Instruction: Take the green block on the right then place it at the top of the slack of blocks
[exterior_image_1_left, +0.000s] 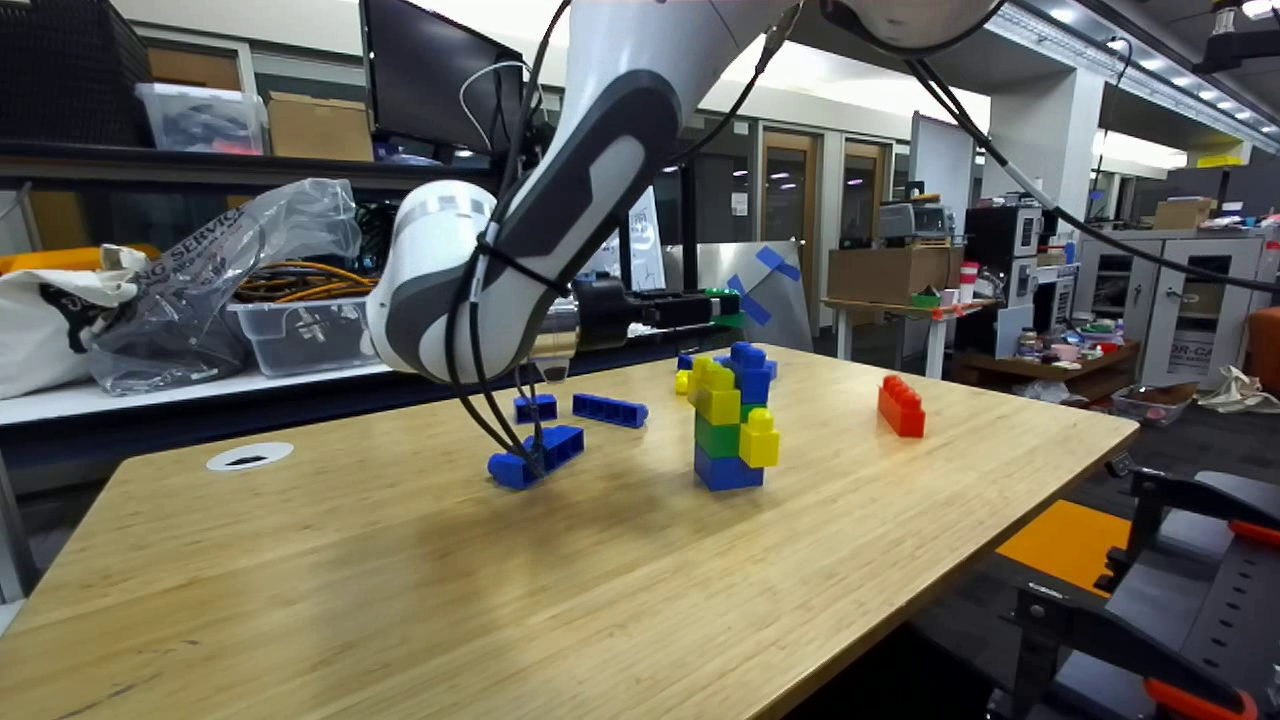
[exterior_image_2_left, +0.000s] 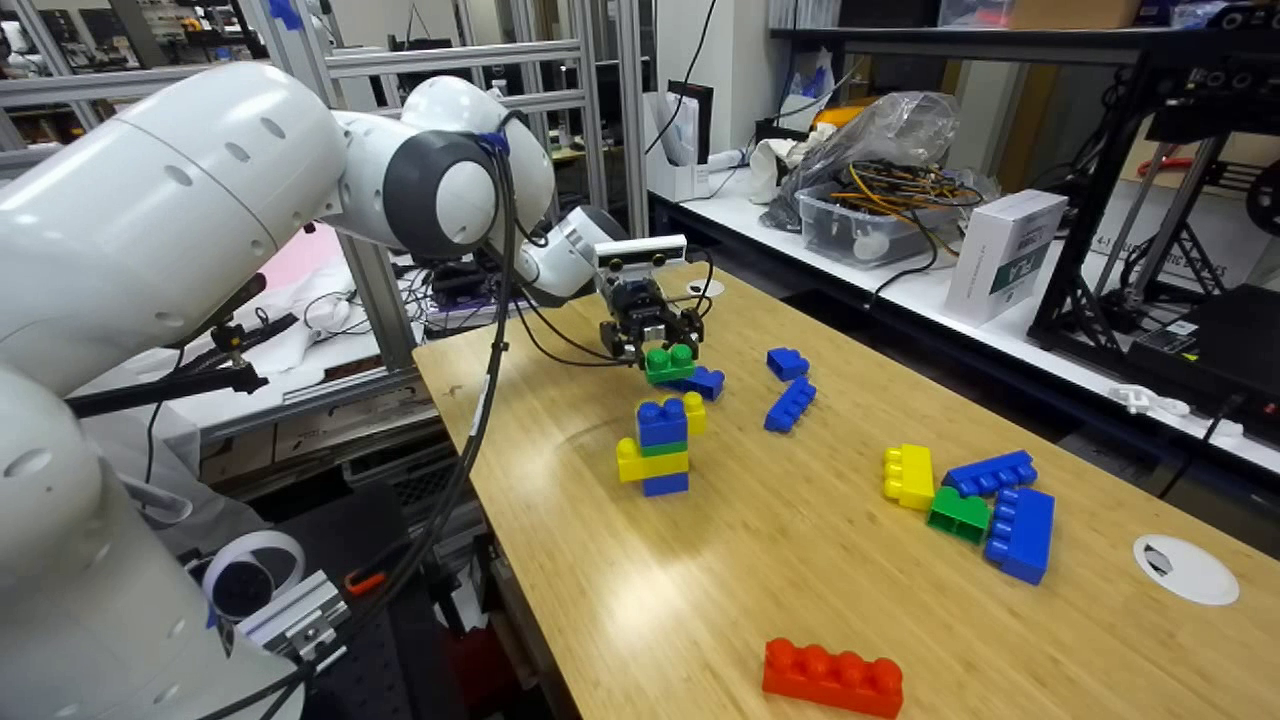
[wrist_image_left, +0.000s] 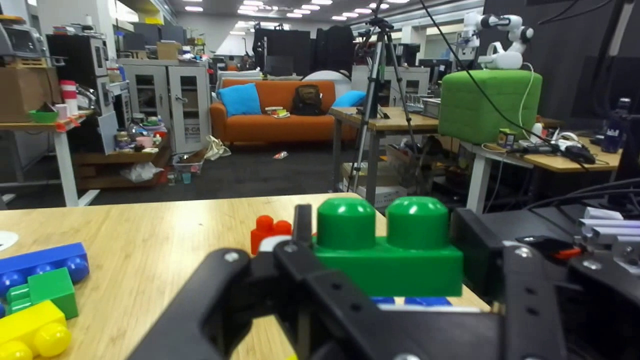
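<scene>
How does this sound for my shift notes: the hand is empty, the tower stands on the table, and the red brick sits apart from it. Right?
One slip: the hand is not empty; it holds a green block, as the wrist view shows. The tower does stand on the table, with the red brick apart.

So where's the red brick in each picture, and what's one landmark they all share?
In an exterior view, the red brick is right of centre, to the right of the brick tower.
In an exterior view, the red brick is at the bottom, right of centre.
In the wrist view, the red brick is just left of centre, partly hidden behind the gripper.
Shared landmark: the green block held in the gripper.
</scene>
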